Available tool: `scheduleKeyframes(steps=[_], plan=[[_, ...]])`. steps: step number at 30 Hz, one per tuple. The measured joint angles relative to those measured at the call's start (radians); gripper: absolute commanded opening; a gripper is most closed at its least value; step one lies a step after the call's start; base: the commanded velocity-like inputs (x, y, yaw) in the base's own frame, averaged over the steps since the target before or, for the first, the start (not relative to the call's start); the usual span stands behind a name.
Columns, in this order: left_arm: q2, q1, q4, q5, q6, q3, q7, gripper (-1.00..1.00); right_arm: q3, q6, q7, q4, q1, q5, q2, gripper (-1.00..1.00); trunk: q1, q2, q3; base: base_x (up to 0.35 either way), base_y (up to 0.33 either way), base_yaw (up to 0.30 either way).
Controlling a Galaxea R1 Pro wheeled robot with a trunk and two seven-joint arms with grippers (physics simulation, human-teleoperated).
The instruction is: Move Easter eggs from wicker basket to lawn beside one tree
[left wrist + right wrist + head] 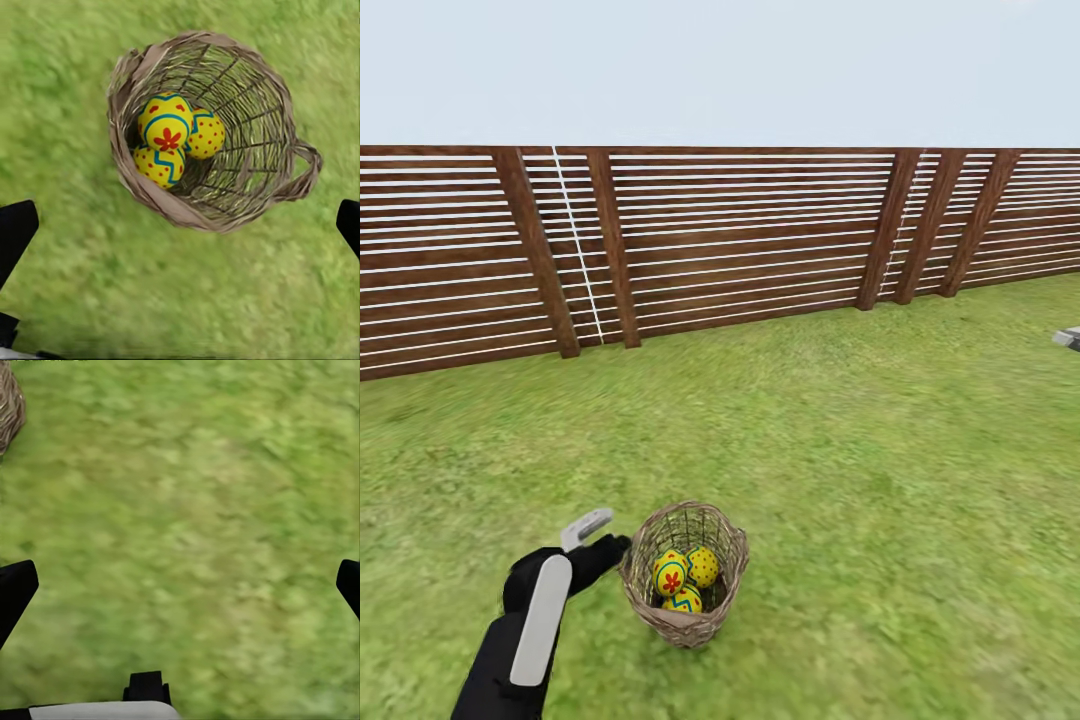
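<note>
The wicker basket (pixel 685 574) with three Easter eggs (pixel 684 580) sits just beside the spread-fingered, empty left gripper (pixel 598 540), whose arm reaches toward it.

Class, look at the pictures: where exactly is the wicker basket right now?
In the head view the wicker basket stands on the lawn low and centre, just right of the left pincer, holding all three Easter eggs.

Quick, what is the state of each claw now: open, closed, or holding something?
Left claw: open, holding nothing; the three Easter eggs lie in the wicker basket.
Right claw: open, holding nothing, over the lawn.
</note>
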Motion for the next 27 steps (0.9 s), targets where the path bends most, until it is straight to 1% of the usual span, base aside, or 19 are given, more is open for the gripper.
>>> scheduleKeyframes(steps=[1, 2, 4, 5, 6, 7, 8, 9, 11, 13, 16, 21, 24, 27], plan=[[0.0, -0.006, 0.0, 0.064, -0.005, -0.02, 0.098, 1.0, 0.0, 0.0, 0.0, 0.0, 0.0, 0.0, 0.0, 1.0, 0.0, 0.0, 0.0, 0.0, 0.0, 0.0], [0.0, -0.011, 0.0, 0.162, -0.028, -0.058, 0.246, 1.0, 0.0, 0.0, 0.0, 0.001, 0.0, 0.0, 0.0, 1.0, 0.0, 0.0, 0.0, 0.0, 0.0, 0.0], [0.0, -0.017, -0.002, 0.282, -0.093, -0.121, 0.424, 1.0, 0.0, 0.0, 0.0, 0.0, 0.0, 0.0, 0.0, 1.0, 0.0, 0.0, 0.0, 0.0, 0.0, 0.0], [-0.001, -0.022, -0.003, 0.33, -0.122, -0.154, 0.49, 1.0, 0.0, 0.0, 0.0, 0.0, 0.0, 0.0, 0.0, 1.0, 0.0, 0.0, 0.0, 0.0, 0.0, 0.0], [-0.001, -0.026, -0.004, 0.366, -0.145, -0.187, 0.543, 1.0, 0.0, 0.0, 0.0, -0.001, 0.0, 0.0, 0.0, 1.0, 0.0, 0.0, 0.0, 0.0, 0.0, 0.0], [-0.001, -0.028, -0.005, 0.391, -0.162, -0.218, 0.581, 1.0, 0.0, 0.0, 0.0, -0.001, 0.0, 0.0, 0.0, 1.0, 0.0, 0.0, 0.0, 0.0, 0.0, 0.0], [-0.001, -0.03, -0.006, 0.408, -0.173, -0.246, 0.606, 1.0, 0.0, 0.0, 0.0, -0.001, 0.0, -0.001, 0.0, 1.0, 0.0, 0.0, 0.0, 0.0, 0.0, 0.0], [-0.001, -0.031, -0.006, 0.419, -0.182, -0.269, 0.623, 1.0, 0.0, 0.0, 0.0, -0.002, 0.0, 0.0, 0.0, 1.0, 0.0, 0.0, 0.0, 0.006, -0.034, 0.0], [-0.001, -0.032, -0.005, 0.431, -0.192, -0.303, 0.644, 1.0, 0.0, 0.0, 0.0, -0.004, 0.0, -0.001, 0.0, 1.0, 0.0, 0.0, 0.0, 0.045, -0.122, 0.0], [-0.001, -0.033, -0.003, 0.436, -0.196, -0.32, 0.663, 1.0, 0.0, 0.0, 0.0, -0.005, 0.0, -0.002, 0.0, 1.0, 0.0, 0.0, 0.0, 0.085, -0.187, 0.0], [-0.001, -0.033, -0.001, 0.439, -0.199, -0.328, 0.691, 1.0, 0.0, 0.0, 0.0, -0.007, 0.0, -0.003, 0.0, 1.0, 0.0, 0.0, 0.0, 0.108, -0.223, 0.0], [-0.001, -0.033, 0.001, 0.439, -0.201, -0.326, 0.717, 1.0, 0.0, -0.001, 0.0, -0.008, 0.0, -0.004, 0.0, 1.0, 0.0, 0.0, 0.0, 0.118, -0.249, 0.025], [-0.001, -0.033, 0.004, 0.44, -0.213, -0.324, 0.726, 1.0, 0.0, 0.0, 0.0, -0.007, 0.0, -0.004, 0.0, 1.0, 0.0, 0.0, 0.0, 0.084, -0.167, 0.199], [-0.001, -0.033, 0.021, 0.44, -0.228, -0.323, 0.729, 1.0, 0.0, 0.0, 0.0, -0.006, 0.0, -0.004, 0.0, 1.0, 0.0, 0.0, -0.001, 0.023, -0.044, 0.254]])
